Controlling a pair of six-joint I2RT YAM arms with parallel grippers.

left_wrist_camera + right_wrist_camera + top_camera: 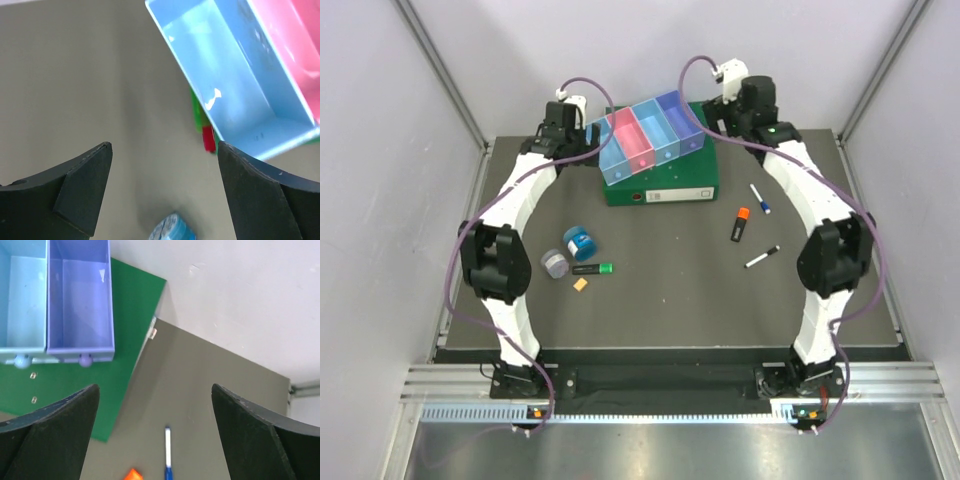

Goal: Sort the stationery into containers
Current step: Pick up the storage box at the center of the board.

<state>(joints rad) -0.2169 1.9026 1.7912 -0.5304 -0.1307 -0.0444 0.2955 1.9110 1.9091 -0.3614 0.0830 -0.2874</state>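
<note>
Four joined bins (650, 135), light blue, pink, light blue and purple, sit on a green binder (665, 185). At the left lie a blue tin (579, 242), a grey tin (555, 263), a green-capped highlighter (592, 268) and an orange block (580, 284). At the right lie a blue-capped pen (759, 198), an orange-capped highlighter (741, 223) and a black-capped pen (761, 256). My left gripper (165, 150) is open and empty, raised beside the left light blue bin (235, 85), with the blue tin (172, 230) below. My right gripper (155, 390) is open and empty beside the purple bin (80, 300), above the blue-capped pen (167, 445).
The binder (135, 315) lies at the table's back centre and carries the bins. White walls and metal frame rails close in the table on the left, right and back. Both arms are raised at the back, the left one (560, 120) left of the bins and the right one (750, 100) right of them.
</note>
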